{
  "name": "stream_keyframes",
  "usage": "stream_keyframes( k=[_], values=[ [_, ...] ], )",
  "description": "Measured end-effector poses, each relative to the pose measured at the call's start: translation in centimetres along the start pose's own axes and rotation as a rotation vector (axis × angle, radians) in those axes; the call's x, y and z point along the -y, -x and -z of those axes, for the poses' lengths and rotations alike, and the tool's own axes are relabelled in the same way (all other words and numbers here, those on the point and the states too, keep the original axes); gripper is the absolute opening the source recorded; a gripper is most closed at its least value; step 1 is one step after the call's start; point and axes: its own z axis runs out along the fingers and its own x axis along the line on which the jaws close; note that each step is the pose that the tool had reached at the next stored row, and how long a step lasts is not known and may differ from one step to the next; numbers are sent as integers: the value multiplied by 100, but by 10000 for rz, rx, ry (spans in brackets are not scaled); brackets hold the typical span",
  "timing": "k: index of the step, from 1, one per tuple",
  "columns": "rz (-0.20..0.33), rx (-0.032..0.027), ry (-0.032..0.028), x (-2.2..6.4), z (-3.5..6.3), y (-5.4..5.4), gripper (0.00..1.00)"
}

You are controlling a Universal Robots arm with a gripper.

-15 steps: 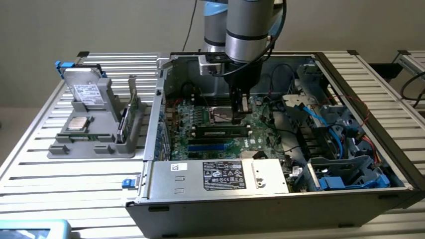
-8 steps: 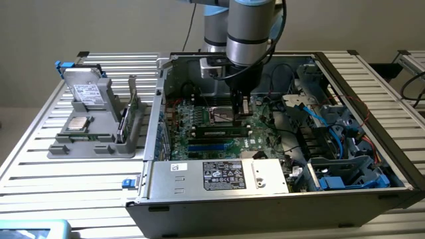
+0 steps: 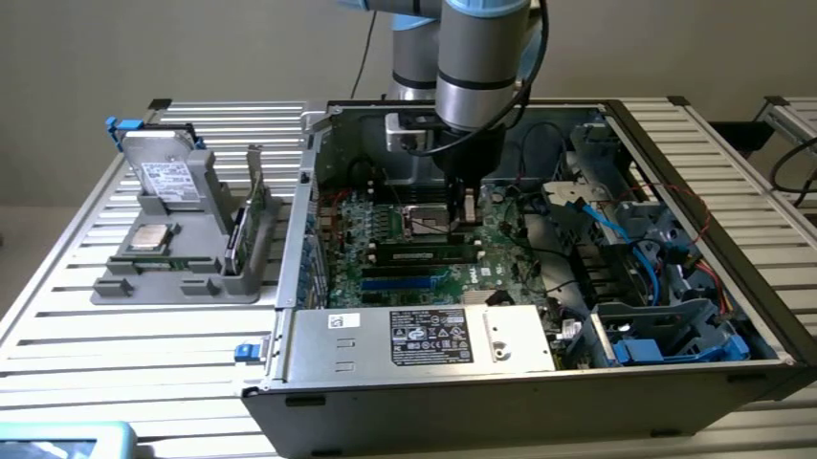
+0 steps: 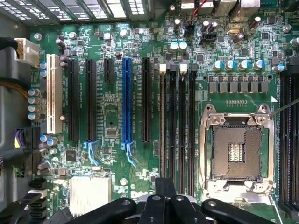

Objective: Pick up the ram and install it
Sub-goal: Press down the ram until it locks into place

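The ram [image 3: 428, 255], a slim dark stick with a small white label, stands upright in a black memory slot on the motherboard [image 3: 383, 225], just on the near side of the open processor socket [image 3: 428, 226]. From the wrist view I see it edge-on as a thin strip [image 4: 162, 130] in the memory slot farthest from the socket [image 4: 236, 149]. My gripper [image 3: 469, 210] hangs inside the case just above the socket and the ram, its fingertips against the top of the stick. Its fingers [image 4: 166, 186] are pressed together with nothing between them.
The open computer case [image 3: 511, 382] holds bundled cables [image 3: 600, 229] and drive bays at the exterior view's right. A grey tray [image 3: 179, 273] at the exterior view's left holds a silver processor chip [image 3: 153, 236], a hard drive [image 3: 166, 177] and a green expansion card [image 3: 259, 215].
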Motion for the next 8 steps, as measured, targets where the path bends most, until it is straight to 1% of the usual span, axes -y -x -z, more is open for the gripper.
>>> stream_keyframes(
  k=[3,5,7,8],
  values=[
    [-10,-5,-6,1,-5,1,11],
    [-13,-24,-32,0,-8,2,11],
    [-16,-78,-78,0,-12,3,11],
    [-17,-99,-91,0,-15,7,11]
  ],
)
